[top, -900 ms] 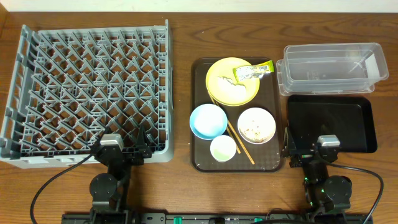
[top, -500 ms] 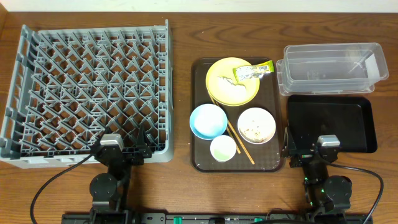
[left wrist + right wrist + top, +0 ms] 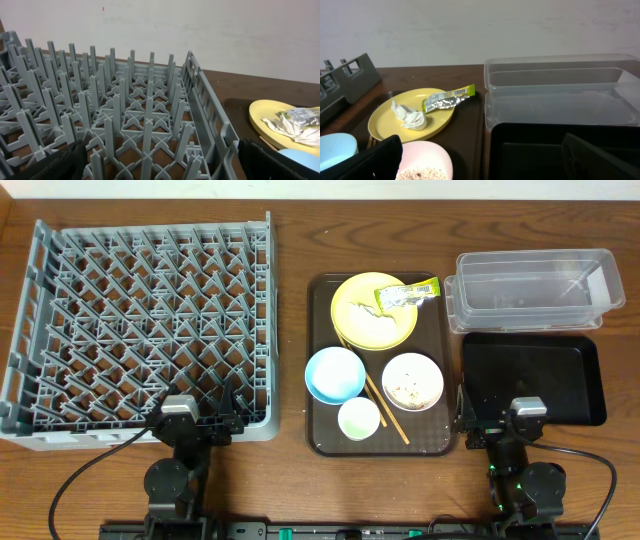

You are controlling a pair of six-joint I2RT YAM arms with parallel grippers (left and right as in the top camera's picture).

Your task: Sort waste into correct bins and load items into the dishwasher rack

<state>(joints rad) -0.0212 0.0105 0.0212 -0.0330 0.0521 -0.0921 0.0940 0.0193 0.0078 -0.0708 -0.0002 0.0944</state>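
Note:
The grey dishwasher rack [image 3: 140, 320] fills the left. A brown serving tray [image 3: 322, 435] holds the yellow plate [image 3: 360, 305] with the white scrap [image 3: 378, 320] and yellow-green wrapper [image 3: 407, 294], the light blue bowl [image 3: 334, 374], the white bowl [image 3: 412, 381] with beige crumbs, the pale cup [image 3: 359, 418] and chopsticks [image 3: 385, 405]. The clear tub [image 3: 535, 288] and black tray [image 3: 535, 375] lie right. My left gripper [image 3: 208, 423] is open at the rack's near edge [image 3: 150, 150]. My right gripper [image 3: 480, 427] is open and empty at the black tray's near edge [image 3: 530, 150], beside the white bowl [image 3: 422, 160].
The plate [image 3: 410, 117], scrap [image 3: 409, 116] and wrapper [image 3: 447, 99] show in the right wrist view, with the clear tub [image 3: 560, 90] behind the black tray. The plate's edge [image 3: 270, 120] shows right of the rack in the left wrist view. A wall stands behind the table.

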